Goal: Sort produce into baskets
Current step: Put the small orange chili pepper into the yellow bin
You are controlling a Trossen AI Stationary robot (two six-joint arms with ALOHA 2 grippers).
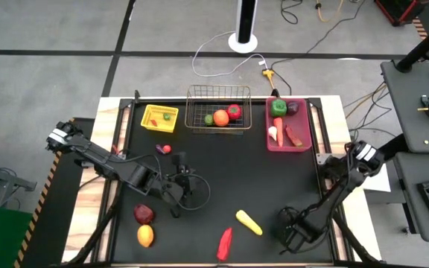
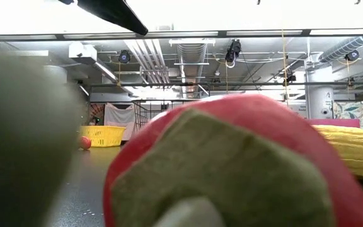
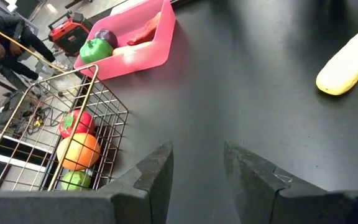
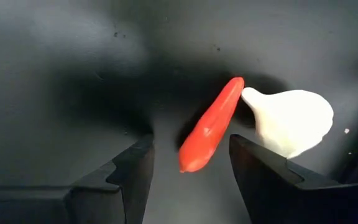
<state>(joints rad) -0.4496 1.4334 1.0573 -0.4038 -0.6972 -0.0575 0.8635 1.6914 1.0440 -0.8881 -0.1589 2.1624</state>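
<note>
Produce [image 1: 221, 117] here is smooth, glossy toy plastic. An orange ball, a red tomato shape and a green piece sit inside the wire basket [image 1: 217, 90], a rectangular cage of thin bare metal rods. On one side of the basket is the small yellow tray [image 1: 151, 123]. On the other is the pink bin [image 1: 269, 128], solid-walled, holding a green pepper, a purple piece and long reddish ones.

On the matte black tabletop [image 1: 229, 167], well away from the basket toward the arms, lie a yellow corn-like cob [image 1: 248, 222], a tapered red pepper [image 1: 225, 243], a dark red piece [image 1: 144, 214] and an orange-yellow one [image 1: 145, 236]. A small red piece [image 1: 166, 149] lies near the tray.

The left pincer [image 3: 197, 155] hangs over bare tabletop short of the basket, its fingers parted with nothing between them. The right pincer [image 4: 191, 146], farther from the basket and on the bin's side, also stands apart and holds nothing.

Only the right wrist view shows a red-orange tapered piece [image 4: 209, 127] lying ahead of that gap, its tip touching a white bulb [image 4: 291, 121]. The low view is filled by the red pepper's blunt greenish stem end. The cob is behind it and the tray far off.
</note>
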